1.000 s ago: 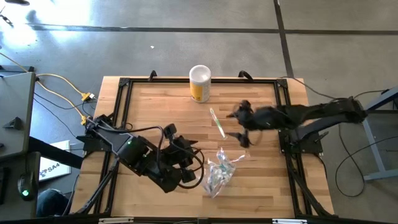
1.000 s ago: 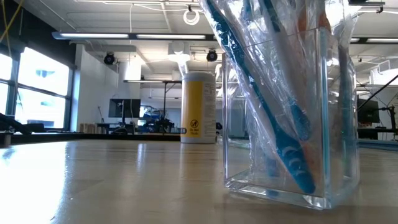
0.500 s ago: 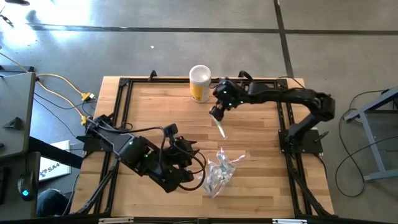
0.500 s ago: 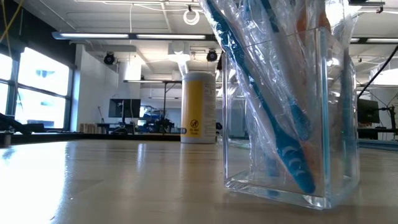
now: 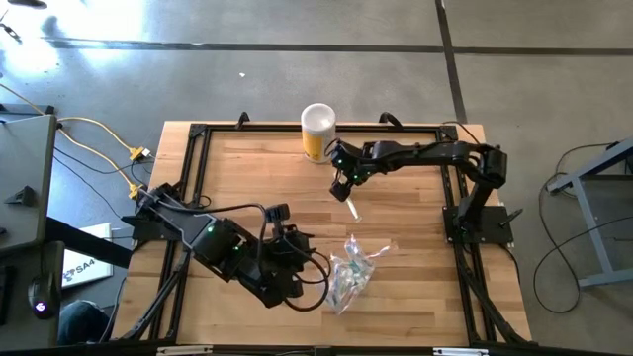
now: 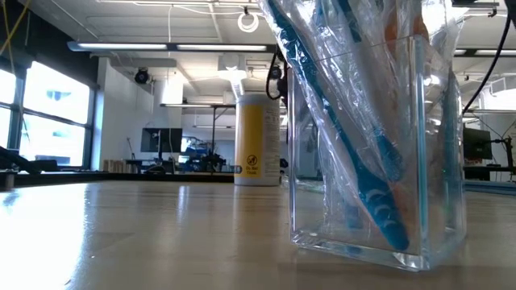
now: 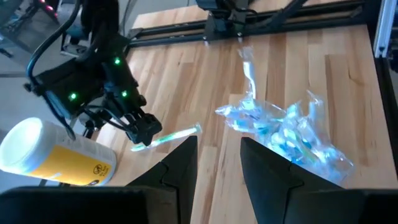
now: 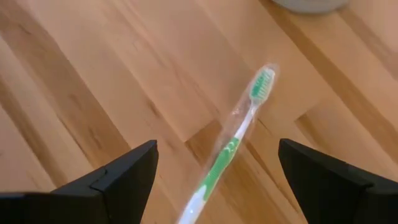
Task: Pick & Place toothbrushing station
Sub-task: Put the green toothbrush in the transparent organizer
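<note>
A green-and-white toothbrush (image 8: 233, 146) in a clear wrapper lies flat on the wooden table (image 5: 237, 178), seen also in the high view (image 5: 352, 208) and the left wrist view (image 7: 174, 134). My right gripper (image 5: 342, 186) hangs open just above its far end, one finger on either side, touching nothing. A clear crinkly bag (image 5: 348, 279) of toothbrushes sits near the front edge; in the low view it stands in a clear box (image 6: 379, 161). My left gripper (image 7: 219, 163) is raised left of the bag, open with nothing between its fingers.
A yellow canister with a white lid (image 5: 317, 132) stands at the table's far edge, just beyond my right gripper. A black frame (image 5: 198, 148) runs around the table top. Bare wood lies between the canister and my left arm (image 5: 232, 252).
My right gripper has swung from the table's right-middle toward the far left, near the canister, then come down over the loose toothbrush, tipping to point more downward; it has stayed open. My left wrist has rolled a little in place. The toothbrush and bag have not moved.
</note>
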Controlling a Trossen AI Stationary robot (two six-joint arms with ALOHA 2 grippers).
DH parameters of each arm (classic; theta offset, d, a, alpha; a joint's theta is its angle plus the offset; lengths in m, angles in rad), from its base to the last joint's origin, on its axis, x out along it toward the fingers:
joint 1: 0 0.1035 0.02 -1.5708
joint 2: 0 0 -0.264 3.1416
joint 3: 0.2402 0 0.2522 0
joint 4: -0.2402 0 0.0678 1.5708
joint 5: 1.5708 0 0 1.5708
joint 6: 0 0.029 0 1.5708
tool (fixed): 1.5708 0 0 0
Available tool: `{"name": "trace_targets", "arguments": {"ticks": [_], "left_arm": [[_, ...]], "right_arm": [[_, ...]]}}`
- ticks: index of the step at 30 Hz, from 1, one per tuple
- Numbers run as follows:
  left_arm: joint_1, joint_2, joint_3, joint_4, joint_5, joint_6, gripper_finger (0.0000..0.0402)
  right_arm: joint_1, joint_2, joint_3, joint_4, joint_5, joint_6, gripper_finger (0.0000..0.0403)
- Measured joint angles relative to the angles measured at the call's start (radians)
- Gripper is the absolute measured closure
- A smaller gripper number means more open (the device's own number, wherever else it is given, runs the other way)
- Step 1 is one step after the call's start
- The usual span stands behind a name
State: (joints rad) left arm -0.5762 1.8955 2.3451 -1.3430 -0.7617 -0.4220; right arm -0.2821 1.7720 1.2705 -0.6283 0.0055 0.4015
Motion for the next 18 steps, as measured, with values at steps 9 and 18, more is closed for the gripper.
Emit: {"name": "trace_targets", "arguments": {"ticks": [9,18], "left_arm": [[0.0,0.006,0.0,-0.028,0.016,0.009,0.0284],[0.0,0.006,0.0,-0.052,0.015,0.007,0.0284]], "right_arm": [[0.001,0.073,0.0,0.001,0.077,0.027,0.0078],[-0.004,0.184,-0.001,0.016,0.082,0.042,0.0078]]}}
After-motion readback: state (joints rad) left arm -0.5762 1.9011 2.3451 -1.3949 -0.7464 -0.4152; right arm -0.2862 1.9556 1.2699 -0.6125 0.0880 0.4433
